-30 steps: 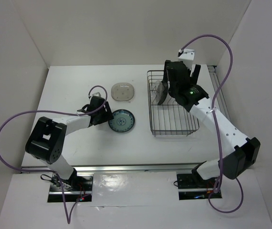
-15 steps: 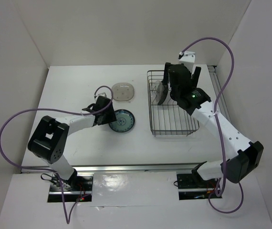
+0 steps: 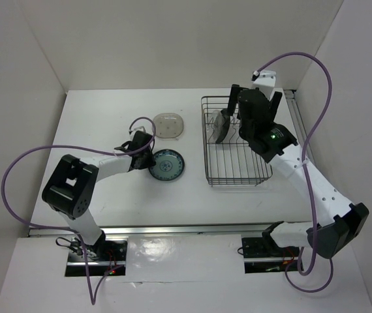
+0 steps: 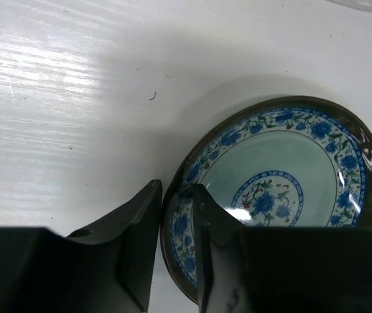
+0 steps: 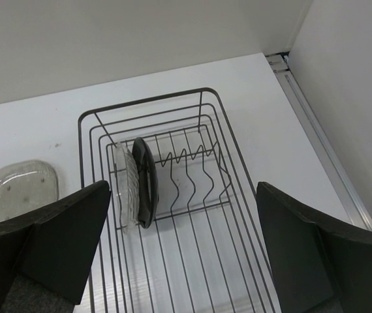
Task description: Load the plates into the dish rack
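The blue-and-white plate (image 3: pixel 168 165) lies flat on the table. My left gripper (image 3: pixel 148 161) is closing on its left rim; in the left wrist view (image 4: pixel 177 187) one finger is outside the rim and one inside the plate (image 4: pixel 284 182). The beige speckled plate (image 3: pixel 169 126) lies behind it and also shows in the right wrist view (image 5: pixel 19 189). The dish rack (image 3: pixel 207 150) holds the black plate (image 5: pixel 145 179) and the clear glass plate (image 5: pixel 126 186) upright in its far-left dividers. My right gripper (image 3: pixel 252 103) hangs open and empty above the rack (image 5: pixel 147 101).
White walls close in the table on the left, back and right. A metal rail (image 5: pixel 310 111) runs along the right edge beside the rack. Several upright dividers (image 5: pixel 192 173) to the right of the black plate hold nothing.
My left gripper has slid right onto the blue-and-white plate's rim. My right gripper has drawn back to the right, away from the black plate standing in the rack.
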